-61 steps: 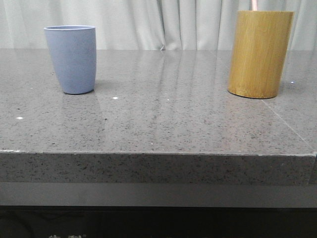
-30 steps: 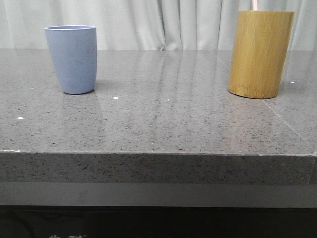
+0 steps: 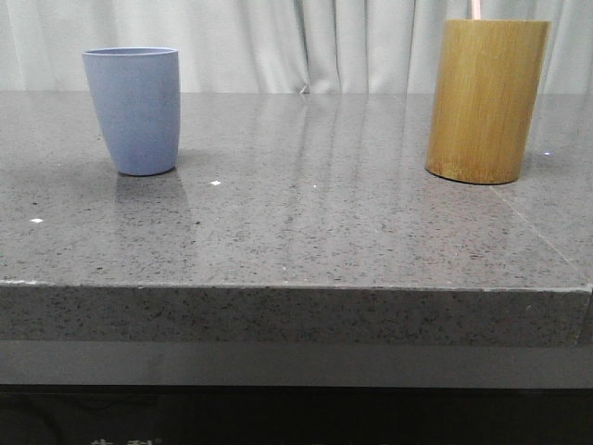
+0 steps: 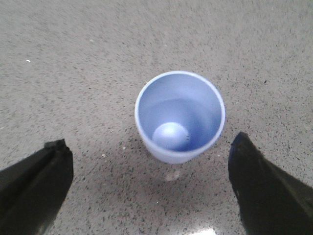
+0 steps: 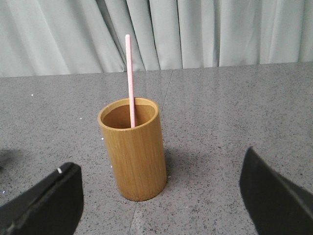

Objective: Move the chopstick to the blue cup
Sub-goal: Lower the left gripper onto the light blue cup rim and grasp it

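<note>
The blue cup stands upright at the table's left. The left wrist view looks down into it; it is empty. My left gripper is open and empty above and beside the cup, its black fingers spread wide. A pale pink chopstick stands upright in the bamboo holder at the table's right; in the front view only a short bit of the chopstick shows above the holder. My right gripper is open and empty, short of the holder. Neither gripper shows in the front view.
The grey stone table has its front edge near the camera. Pale curtains hang behind the table.
</note>
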Controlling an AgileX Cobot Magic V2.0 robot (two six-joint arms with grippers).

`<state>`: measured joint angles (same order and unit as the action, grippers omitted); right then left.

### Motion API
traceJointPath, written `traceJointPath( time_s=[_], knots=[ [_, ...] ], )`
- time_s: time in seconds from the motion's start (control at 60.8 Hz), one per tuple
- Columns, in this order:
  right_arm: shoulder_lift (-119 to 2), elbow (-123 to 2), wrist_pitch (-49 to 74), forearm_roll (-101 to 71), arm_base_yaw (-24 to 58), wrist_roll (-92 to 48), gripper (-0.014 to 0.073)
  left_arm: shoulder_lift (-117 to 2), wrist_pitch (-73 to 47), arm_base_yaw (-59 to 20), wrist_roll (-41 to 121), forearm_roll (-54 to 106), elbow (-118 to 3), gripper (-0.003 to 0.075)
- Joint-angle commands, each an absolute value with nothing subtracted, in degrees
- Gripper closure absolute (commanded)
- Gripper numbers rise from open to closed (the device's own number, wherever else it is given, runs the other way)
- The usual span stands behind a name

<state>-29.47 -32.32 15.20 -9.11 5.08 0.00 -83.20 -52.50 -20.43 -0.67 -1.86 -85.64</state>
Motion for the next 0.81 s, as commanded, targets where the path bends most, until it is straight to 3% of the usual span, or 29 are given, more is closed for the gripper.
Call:
traceJointPath(
  time_s=[0.0, 0.214, 0.674, 0.79],
  knots=[
    [-30.0, -34.2, 10.0, -9.2, 4.9, -0.5, -0.0061, -87.5, -56.2, -21.1, 0.0, -1.4, -94.2, 0.009],
    [-30.0, -34.2, 10.0, -9.2, 4.9, -0.5, -0.0061, -98.1, -69.4, -21.1, 0.3, -1.6, -106.9, 0.0091],
    [-30.0, -34.2, 10.1, -9.2, 4.9, -0.5, -0.0061, -105.1, -66.6, -20.8, 0.3, -1.8, -107.5, 0.0092],
    [-30.0, -34.2, 10.1, -9.2, 4.9, -0.5, -0.0061, -105.6, -65.5, -20.8, 0.3, -1.8, -107.5, 0.0183]
  ],
)
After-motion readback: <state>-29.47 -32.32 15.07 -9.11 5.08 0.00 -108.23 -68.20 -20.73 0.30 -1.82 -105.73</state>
